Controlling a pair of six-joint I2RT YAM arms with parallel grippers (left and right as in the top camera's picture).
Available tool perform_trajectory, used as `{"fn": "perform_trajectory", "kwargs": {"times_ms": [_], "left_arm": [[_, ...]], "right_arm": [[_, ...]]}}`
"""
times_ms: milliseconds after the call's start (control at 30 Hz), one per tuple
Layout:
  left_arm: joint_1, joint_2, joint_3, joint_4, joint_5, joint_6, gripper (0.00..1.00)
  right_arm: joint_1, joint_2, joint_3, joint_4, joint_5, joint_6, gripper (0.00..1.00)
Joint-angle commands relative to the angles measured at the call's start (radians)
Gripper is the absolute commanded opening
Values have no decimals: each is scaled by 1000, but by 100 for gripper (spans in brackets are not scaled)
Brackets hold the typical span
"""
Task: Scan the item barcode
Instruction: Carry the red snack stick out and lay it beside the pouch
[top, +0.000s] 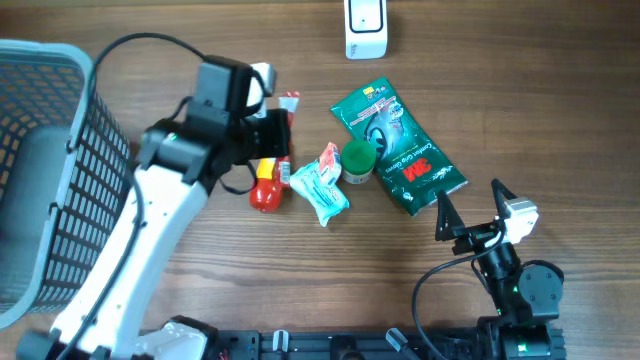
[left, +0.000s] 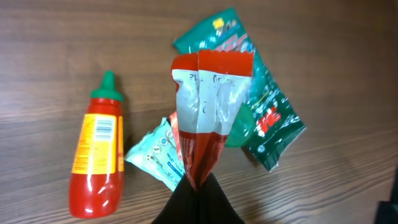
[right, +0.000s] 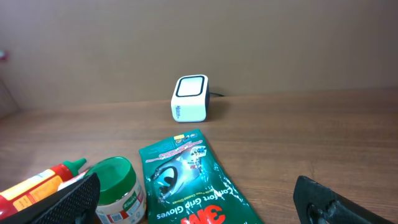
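Wood-grain counter (top: 560, 100) is stretching across the whole scene, with a wire basket (top: 100, 170) sitting at 9 o'clock and a small white scanner (top: 366, 25) standing at 12 o'clock. Near the centre, the left tool (left: 196, 186) is pinching a red-and-white sachet (left: 205, 118) by its crimped bottom edge, jaws closed tight on the film, and is holding it above the counter. A ketchup bottle (left: 96, 155), a teal packet (left: 155, 152), a green-lidded jar (top: 358, 160) and a green gloves pack (top: 400, 145) are lying below and around it. The right tool (top: 472, 205) is waiting at 5 o'clock, spread wide and holding nothing.

I am judging the sachet to be light, thin and floppy: it is folding along its middle, so the printed panel is creasing. The film looks slick, so a grip on the flat sealed seam seems safest, keeping the fingers off the print. I cannot tell where the barcode is sitting. Presenting it to the scanner will probably need the panel flattened and facing 12 o'clock.
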Motion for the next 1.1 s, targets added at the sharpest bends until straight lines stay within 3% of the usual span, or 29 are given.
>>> {"fn": "perform_trajectory", "kwargs": {"times_ms": [0,433,567,733,1067], "left_arm": [[-37,91,0,4,-8,12,4],[-58,335,-1,19,-25,-29,4],[-66,391,-1,121,-27,-126,4],[-66,442,-1,310,-230,-350,4],[-66,591,-1,310,-301,-355,10]], "right_arm": [[5,0,-1,4,7,6,100],[5,0,-1,4,7,6,100],[5,0,-1,4,7,6,100],[5,0,-1,4,7,6,100],[5,0,-1,4,7,6,100]]}}
